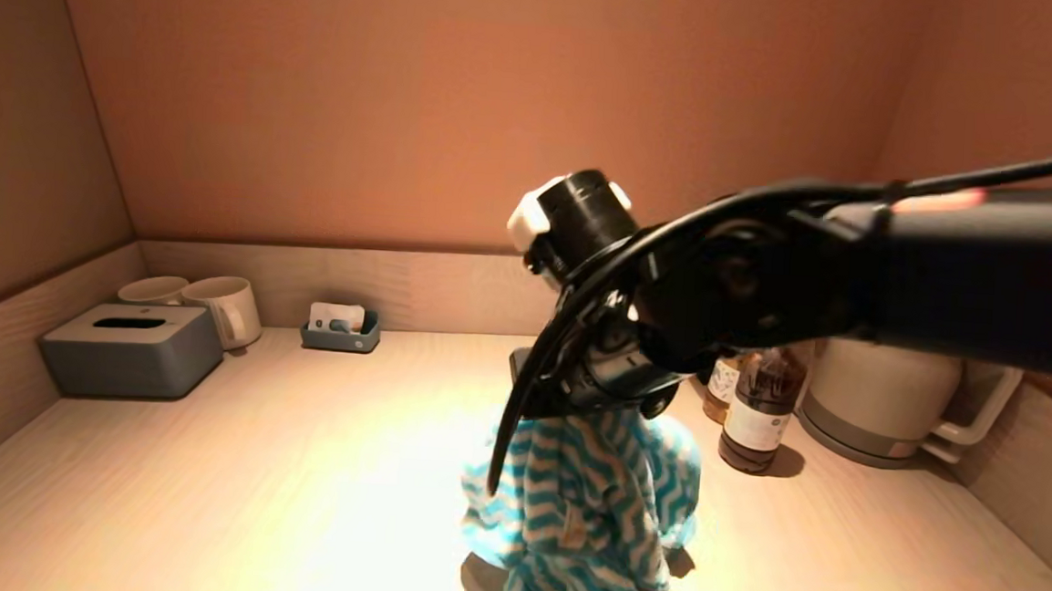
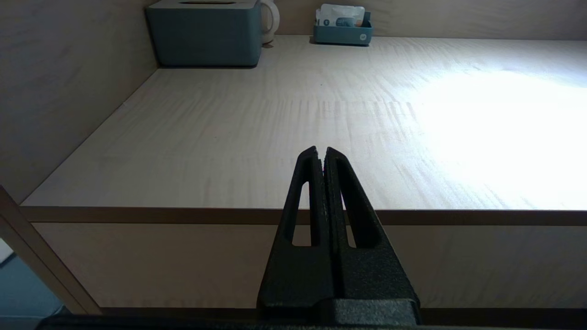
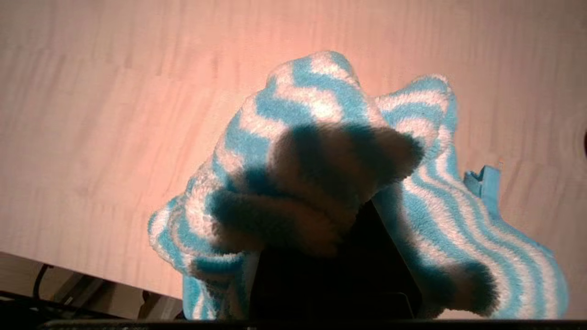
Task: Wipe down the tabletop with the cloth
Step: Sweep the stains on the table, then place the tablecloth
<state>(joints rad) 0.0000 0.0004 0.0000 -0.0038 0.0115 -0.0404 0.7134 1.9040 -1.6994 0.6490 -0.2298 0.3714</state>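
Note:
A fluffy cloth (image 1: 581,509) with blue and white zigzag stripes hangs from my right gripper (image 1: 606,401) above the front middle of the light wooden tabletop (image 1: 296,464). In the right wrist view the cloth (image 3: 321,151) bunches over the dark fingers and hides their tips, with the tabletop (image 3: 114,114) below it. The cloth's lower end reaches down near the table's front edge. My left gripper (image 2: 321,153) is shut and empty, parked at the table's front edge (image 2: 137,215), above the level of the tabletop.
At the back left stand a grey tissue box (image 1: 130,349), two white mugs (image 1: 224,309) and a small grey tray (image 1: 341,330) with sachets. At the back right stand two dark bottles (image 1: 761,410) and a white kettle (image 1: 885,400). Walls enclose the table on three sides.

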